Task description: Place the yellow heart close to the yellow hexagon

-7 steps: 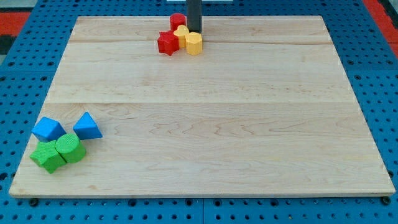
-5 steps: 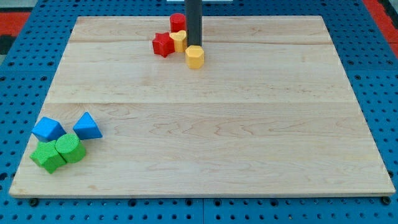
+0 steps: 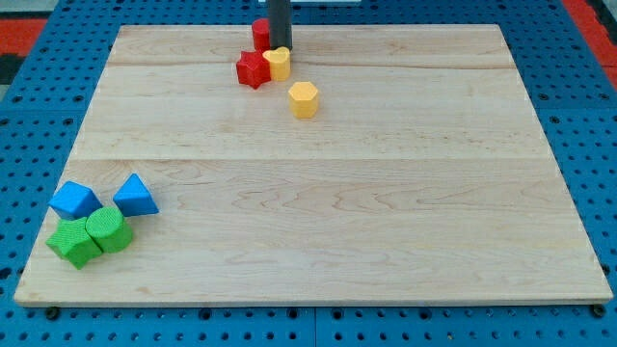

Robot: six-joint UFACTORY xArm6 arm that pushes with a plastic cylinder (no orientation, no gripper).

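The dark rod's tip (image 3: 280, 48), holding nothing, sits at the top edge of the small yellow heart block (image 3: 278, 64), so the yellow hexagon block (image 3: 303, 98) lies apart toward the view's bottom-right, near the wooden board's (image 3: 386, 212) top.

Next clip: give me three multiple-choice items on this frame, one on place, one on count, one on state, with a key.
1. Where is my tip?
A. just above the yellow heart
B. beside the green blocks
C. at the board's right edge

2. How many blue blocks are there?
A. one
B. two
C. four

3. The yellow hexagon is:
A. touching the heart
B. stacked on a red block
C. apart from the heart

Key: 1 A, the rod ends at the heart's top edge. 2 B, both sit lower left. 3 C, bare wood shows between them.
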